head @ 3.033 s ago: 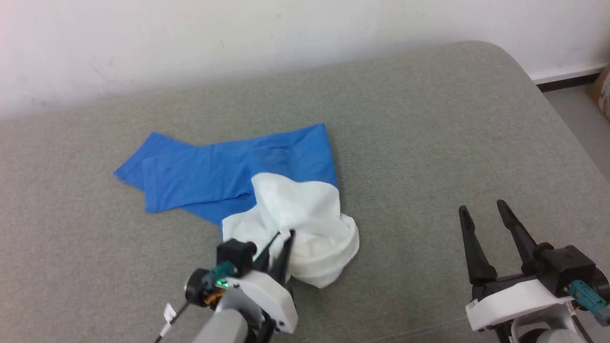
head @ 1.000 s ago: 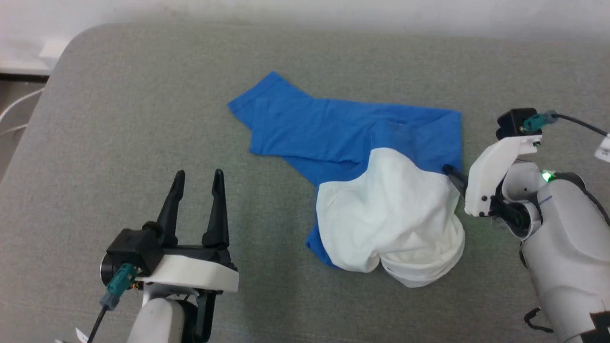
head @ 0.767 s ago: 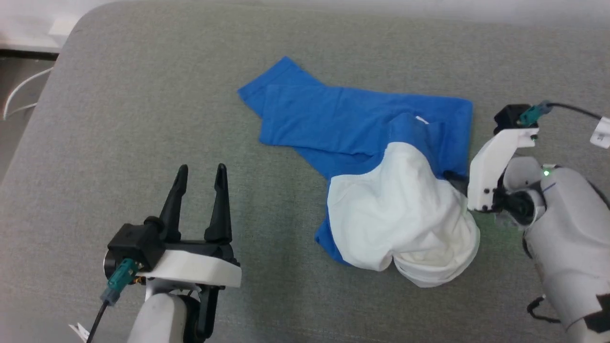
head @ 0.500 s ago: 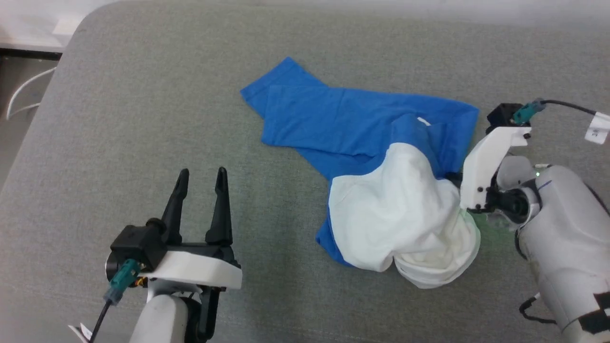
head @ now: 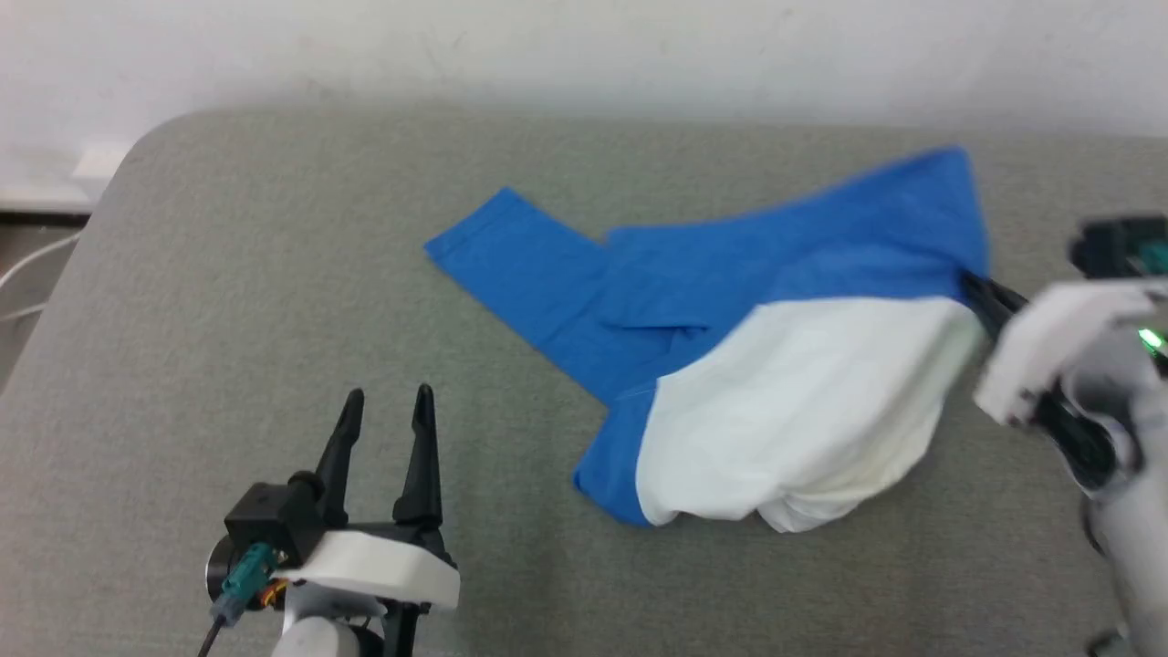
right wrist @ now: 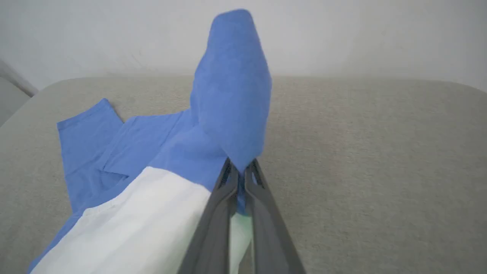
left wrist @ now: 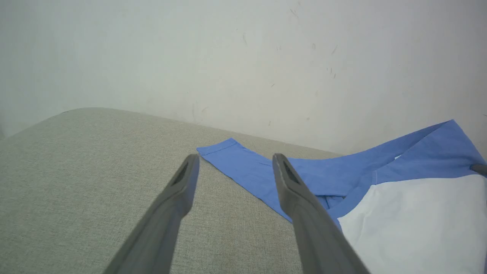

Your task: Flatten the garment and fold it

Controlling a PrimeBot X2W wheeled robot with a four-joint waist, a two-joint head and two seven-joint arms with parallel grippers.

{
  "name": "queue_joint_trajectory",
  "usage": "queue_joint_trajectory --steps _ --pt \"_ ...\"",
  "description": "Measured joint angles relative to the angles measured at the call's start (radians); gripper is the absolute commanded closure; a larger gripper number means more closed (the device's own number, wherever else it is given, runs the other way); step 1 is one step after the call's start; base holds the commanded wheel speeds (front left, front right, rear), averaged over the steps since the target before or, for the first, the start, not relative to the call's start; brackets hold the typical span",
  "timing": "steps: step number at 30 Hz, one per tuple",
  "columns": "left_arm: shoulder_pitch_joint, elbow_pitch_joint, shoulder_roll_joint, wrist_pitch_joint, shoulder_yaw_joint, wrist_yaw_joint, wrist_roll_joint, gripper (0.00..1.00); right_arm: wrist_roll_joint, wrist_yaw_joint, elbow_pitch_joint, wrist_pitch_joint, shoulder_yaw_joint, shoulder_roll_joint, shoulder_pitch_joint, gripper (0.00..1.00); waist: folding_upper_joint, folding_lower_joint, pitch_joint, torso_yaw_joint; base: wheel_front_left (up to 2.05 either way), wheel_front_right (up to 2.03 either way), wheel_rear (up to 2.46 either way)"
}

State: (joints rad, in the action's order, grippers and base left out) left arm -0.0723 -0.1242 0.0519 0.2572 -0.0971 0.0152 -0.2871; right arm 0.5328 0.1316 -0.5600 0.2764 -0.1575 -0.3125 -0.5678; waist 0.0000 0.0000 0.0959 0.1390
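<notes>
One garment: the garment [head: 794, 401] lies on the grey padded surface [head: 228, 301], right of centre in the head view, with the white body [head: 803, 420] toward the robot and the blue parts toward the wall [head: 547, 55].
Blue parts, three counted: one sleeve [head: 520, 265] lies flat and runs out to the left, its cuff free. One blue corner [head: 940, 192] is lifted off the surface at the right. One blue strip [head: 607, 470] lies along the body's near-left edge.
White body: drawn taut toward the right, bunched and rolled under along its near edge.
Two grippers: the right gripper [right wrist: 237, 169] has its fingers pressed together on the cloth where blue meets white, holding it raised. The left gripper [head: 390, 395] has its fingers spread wide with nothing between them, over bare surface and well apart from the garment.
Edges: the surface's rounded far-left corner shows in the head view. Its far edge runs along the wall, and the blue corner stands near that edge.
Open room: bare surface left of the sleeve, between the left gripper and the body, and right of the right gripper's fingers in its wrist view.
Hard to make out: the right gripper is blurred in the head view and its arm is cut off by the right border. I cannot tell which blue fold is the second sleeve. The hem is tucked out of sight.
</notes>
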Motion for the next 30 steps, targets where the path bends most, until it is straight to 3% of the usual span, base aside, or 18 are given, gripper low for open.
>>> queue_joint_trajectory --steps 6,10,14,15,17,24,30 --pt "0.035 -0.013 0.000 0.000 0.003 -0.005 0.000 0.00 -0.098 0.000 0.102 0.007 0.274 -0.010 0.263 1.00 0.0000 -0.0001 -0.044 -0.056 0.00 0.00 0.00" --pt "0.053 -0.027 -0.001 0.000 0.002 -0.007 0.000 0.00 -0.186 0.000 0.147 0.057 0.450 0.054 0.444 1.00 0.0000 -0.0001 -0.069 -0.089 0.00 0.00 0.00" --pt "0.057 -0.040 -0.001 0.000 0.002 -0.007 0.000 0.00 -0.252 0.000 0.192 0.094 0.560 0.160 0.572 1.00 0.0000 -0.0002 -0.088 -0.115 0.00 0.00 0.00" --pt "0.058 -0.044 -0.001 0.000 0.003 -0.007 0.000 0.00 -0.268 0.000 0.205 0.097 0.578 0.184 0.590 0.81 0.0000 -0.0002 -0.092 -0.120 0.00 0.00 0.00" --pt "0.064 -0.051 -0.001 0.000 0.004 -0.007 0.000 0.00 -0.289 0.000 0.232 0.101 0.605 0.219 0.612 0.00 0.0000 -0.0002 -0.097 -0.129 0.00 0.00 0.00" --pt "0.068 -0.071 -0.001 0.000 0.005 -0.007 0.005 0.00 -0.342 0.000 0.372 -0.095 0.621 0.254 0.621 0.00 0.0000 -0.0001 -0.107 -0.146 0.00 0.00 0.00" --pt "0.070 -0.096 0.002 -0.002 -0.003 -0.007 0.008 0.00 -0.342 0.000 0.474 -0.243 0.479 0.257 0.632 0.00 0.0000 0.0000 -0.115 -0.160 0.00 0.00 0.00"
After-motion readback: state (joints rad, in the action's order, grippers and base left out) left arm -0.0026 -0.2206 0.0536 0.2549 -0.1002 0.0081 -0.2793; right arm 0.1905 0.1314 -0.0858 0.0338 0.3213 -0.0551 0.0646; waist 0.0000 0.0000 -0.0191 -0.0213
